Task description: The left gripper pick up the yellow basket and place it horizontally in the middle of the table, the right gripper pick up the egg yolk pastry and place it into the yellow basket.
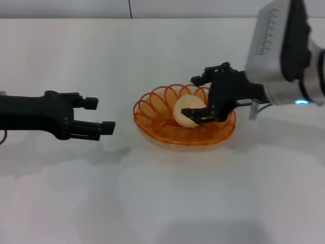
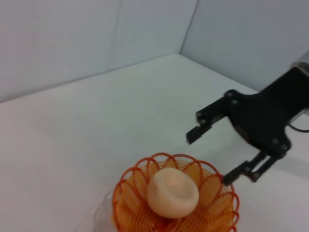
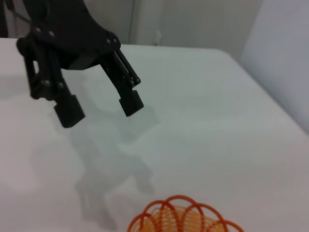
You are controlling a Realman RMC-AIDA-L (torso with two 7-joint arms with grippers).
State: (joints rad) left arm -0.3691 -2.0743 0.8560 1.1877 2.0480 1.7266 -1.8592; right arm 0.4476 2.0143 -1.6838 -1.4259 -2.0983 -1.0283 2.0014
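Observation:
The yellow basket [image 1: 152,109] lies flat on the white table [image 1: 167,203], a little right of the middle. The egg yolk pastry [image 1: 187,109] sits inside it. My right gripper [image 1: 195,99] hangs open over the basket's right side. In the left wrist view the right gripper [image 2: 212,154] stands to the right of the pastry [image 2: 172,192], apart from it, with one finger at the basket's rim. My left gripper [image 1: 100,115] is open and empty, just left of the basket. The right wrist view shows the left gripper [image 3: 99,108] and the basket's rim [image 3: 178,212].
The table's far edge meets a pale wall [image 1: 152,7]. Bare tabletop lies in front of the basket and to the far left.

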